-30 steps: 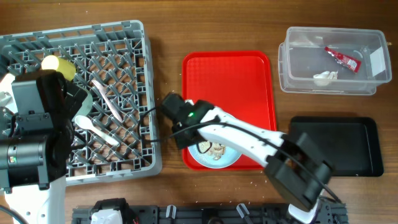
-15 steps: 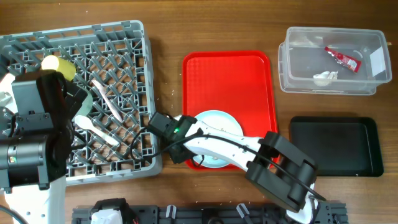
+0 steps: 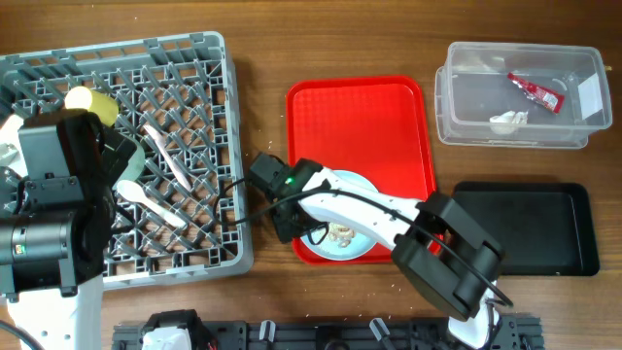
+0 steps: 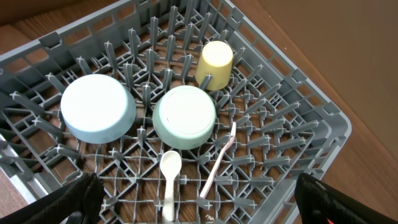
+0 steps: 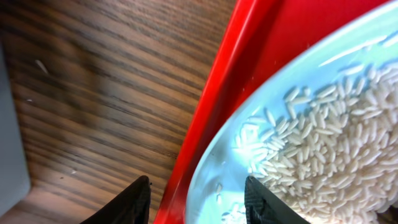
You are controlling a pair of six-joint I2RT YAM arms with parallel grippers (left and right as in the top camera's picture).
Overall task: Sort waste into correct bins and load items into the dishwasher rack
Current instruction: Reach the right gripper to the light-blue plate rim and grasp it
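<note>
Jaws of the right gripper [image 5: 198, 202] stand spread across the plate [image 5: 323, 124] rim, at the lower left of the red tray [image 3: 360, 117]. Likely step: plate pickup; closing firmly on the rim comes next.

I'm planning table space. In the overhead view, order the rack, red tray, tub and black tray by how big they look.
1. rack
2. red tray
3. tub and black tray: they look about alike, and the tub's rim stands nearer the camera, so I won't rank them.
</note>
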